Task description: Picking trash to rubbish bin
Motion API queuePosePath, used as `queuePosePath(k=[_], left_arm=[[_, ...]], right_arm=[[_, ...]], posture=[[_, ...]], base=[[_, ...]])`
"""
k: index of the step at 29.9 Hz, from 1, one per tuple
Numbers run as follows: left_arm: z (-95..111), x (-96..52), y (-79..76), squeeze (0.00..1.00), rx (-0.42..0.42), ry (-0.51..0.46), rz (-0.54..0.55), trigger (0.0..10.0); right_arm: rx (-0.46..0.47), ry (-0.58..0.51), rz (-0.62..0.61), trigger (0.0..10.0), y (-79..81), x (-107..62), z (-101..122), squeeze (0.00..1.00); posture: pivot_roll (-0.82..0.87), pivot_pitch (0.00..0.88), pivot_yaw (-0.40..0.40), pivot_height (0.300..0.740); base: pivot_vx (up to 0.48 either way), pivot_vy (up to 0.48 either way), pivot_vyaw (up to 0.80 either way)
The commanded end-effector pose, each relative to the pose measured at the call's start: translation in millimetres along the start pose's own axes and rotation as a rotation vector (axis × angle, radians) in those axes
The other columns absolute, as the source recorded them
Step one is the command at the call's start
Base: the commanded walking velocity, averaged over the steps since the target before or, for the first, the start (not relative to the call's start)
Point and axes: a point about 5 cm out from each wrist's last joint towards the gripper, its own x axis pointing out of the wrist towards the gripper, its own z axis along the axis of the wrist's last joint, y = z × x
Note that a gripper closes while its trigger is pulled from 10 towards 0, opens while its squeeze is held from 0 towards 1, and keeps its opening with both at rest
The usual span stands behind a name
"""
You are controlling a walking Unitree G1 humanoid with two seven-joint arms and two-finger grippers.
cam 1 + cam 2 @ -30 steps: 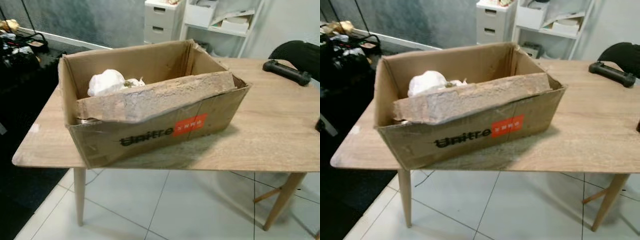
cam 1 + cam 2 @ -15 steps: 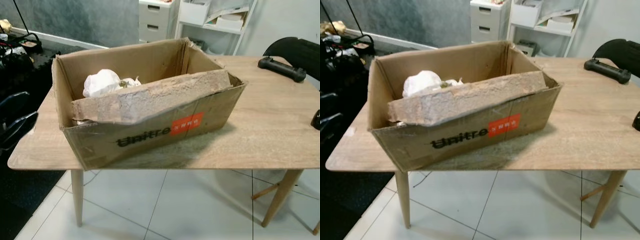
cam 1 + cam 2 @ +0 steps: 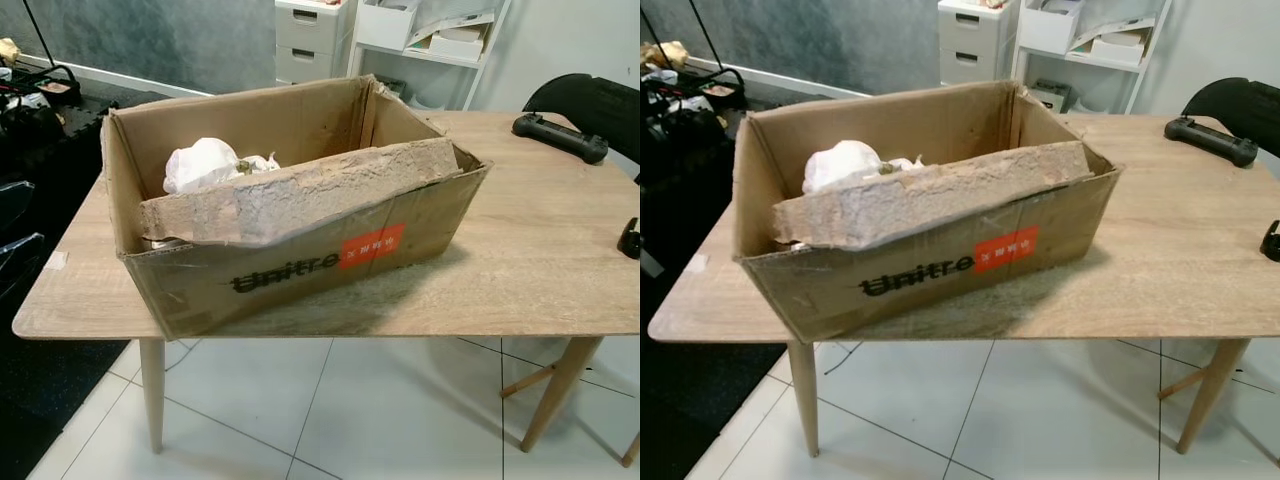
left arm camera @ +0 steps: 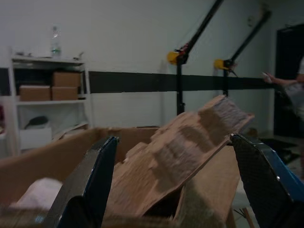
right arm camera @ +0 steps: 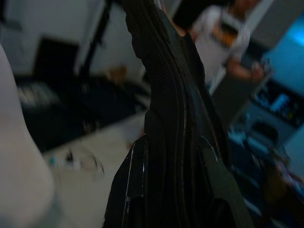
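The cardboard box (image 3: pixel 300 200) sat at the counter's (image 3: pixel 540 270) near-left edge; the left gripper's (image 4: pixel 175 190) jaws stood spread beside it; right jaws' state unclear.

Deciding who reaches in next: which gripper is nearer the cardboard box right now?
Left. The left gripper is open right at the cardboard box, facing its folded-in flap. The right gripper, shut, points elsewhere, toward a person.
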Motion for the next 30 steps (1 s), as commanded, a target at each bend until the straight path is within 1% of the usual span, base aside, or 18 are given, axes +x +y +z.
queuePosePath(k=[1, 2, 3, 4, 5, 6, 9, 11, 12, 14, 17, 18, 21, 24, 25, 26, 29, 30], left_arm=[[3.6, 4.5, -2.0, 0.0, 0.003, -0.002, -0.026, 10.0], [3.6, 4.5, -2.0, 0.0, 0.003, -0.002, -0.026, 10.0], [3.2, 9.7, -2.7, 0.0, 0.002, -0.005, -0.044, 10.0], [1.4, 20.7, -4.2, 0.0, -0.005, -0.023, -0.075, 10.0], [1.4, 20.7, -4.2, 0.0, -0.005, -0.023, -0.075, 10.0], [-3.1, 29.0, -6.1, 0.0, -0.017, -0.028, -0.102, 10.0], [-4.6, 31.5, -6.7, 0.0, -0.024, -0.032, -0.109, 10.0], [-8.4, 36.2, -6.5, 0.0, -0.034, -0.049, -0.109, 10.0], [-8.4, 36.2, -6.5, 0.0, -0.034, -0.049, -0.109, 10.0], [-12.2, 40.7, -5.5, 0.0, -0.037, -0.048, -0.099, 10.0], [-14.9, 42.1, -3.4, 0.0, -0.043, -0.045, -0.088, 10.0], [-14.9, 42.1, -3.4, 0.0, -0.043, -0.045, -0.088, 10.0], [-18.3, 38.7, 2.4, 0.0, -0.028, -0.034, -0.042, 10.0], [-19.0, 37.5, 3.6, 0.0, -0.022, -0.032, -0.03, 10.0], [-20.3, 33.6, 6.7, 0.0, -0.007, -0.03, 0.007, 10.0], [-21.0, 30.9, 8.4, 0.0, 0.004, -0.026, 0.026, 10.0], [-21.4, 25.7, 11.5, 0.0, 0.035, -0.011, 0.068, 10.0], [-19.9, 23.4, 13.4, 0.0, 0.059, -0.008, 0.097, 10.0]], right_arm=[[0.031, -0.061, 0.007, 10.0, 0.3, 3.2, 16.4, 0.0], [0.031, -0.061, 0.007, 10.0, 0.3, 3.2, 16.4, 0.0], [0.09, -0.116, 0.068, 10.0, 10.1, 3.0, 33.0, 0.0], [0.206, -0.244, 0.245, 10.0, 38.7, -4.6, 69.9, 0.0], [0.206, -0.244, 0.245, 10.0, 38.7, -4.6, 69.9, 0.0], [0.289, -0.339, 0.391, 10.0, 63.6, -17.1, 98.7, 0.0], [0.311, -0.369, 0.428, 10.0, 70.6, -21.7, 107.8, 0.0], [0.383, -0.44, 0.528, 10.0, 85.1, -33.6, 130.3, 0.0], [0.383, -0.44, 0.528, 10.0, 85.1, -33.6, 130.3, 0.0], [0.464, -0.512, 0.637, 10.0, 97.1, -46.7, 154.6, 0.0], [0.507, -0.585, 0.744, 10.0, 108.8, -60.9, 179.7, 0.0], [0.507, -0.585, 0.744, 10.0, 108.8, -60.9, 179.7, 0.0], [0.541, -0.652, 0.876, 10.0, 119.4, -76.4, 200.9, 0.0], [0.55, -0.67, 0.917, 10.0, 122.2, -81.6, 205.9, 0.0], [0.555, -0.712, 1.005, 10.0, 129.9, -94.5, 215.9, 0.0], [0.557, -0.725, 1.052, 10.0, 134.3, -101.2, 220.0, 0.0], [0.548, -0.734, 1.123, 10.0, 142.1, -110.6, 224.1, 0.0], [0.513, -0.731, 1.148, 10.0, 147.3, -114.7, 224.1, 0.0]], posture=[[-0.05, 0.074, -0.028, 0.74], [-0.05, 0.074, -0.028, 0.74], [-0.05, 0.074, -0.03, 0.74], [-0.05, 0.074, -0.032, 0.74], [-0.05, 0.074, -0.032, 0.74], [-0.04, 0.072, -0.032, 0.74], [-0.04, 0.072, -0.033, 0.74], [-0.04, 0.07, -0.033, 0.74], [-0.04, 0.07, -0.033, 0.74], [-0.04, 0.07, -0.033, 0.74], [-0.04, 0.071, -0.034, 0.74], [-0.04, 0.071, -0.034, 0.74], [-0.04, 0.073, -0.035, 0.74], [-0.04, 0.074, -0.036, 0.74], [-0.04, 0.075, -0.039, 0.74], [-0.04, 0.075, -0.039, 0.74], [-0.03, 0.075, -0.04, 0.74], [-0.03, 0.076, -0.041, 0.74]], base=[[0.0, 0.0, 0.0], [0.0, 0.0, 0.0], [0.0, 0.0, 0.0], [0.0, 0.0, 0.0], [0.0, 0.0, 0.0], [0.0, 0.0, 0.0], [0.0, 0.0, 0.0], [0.0, 0.0, 0.0], [0.0, 0.0, 0.0], [0.0, 0.0, 0.0], [0.0, 0.0, 0.0], [0.0, 0.0, 0.0], [0.0, 0.0, 0.0], [0.0, 0.0, 0.0], [0.0, 0.0, 0.0], [0.0, 0.0, 0.0], [0.0, 0.0, 0.0], [0.0, 0.0, 0.0]])
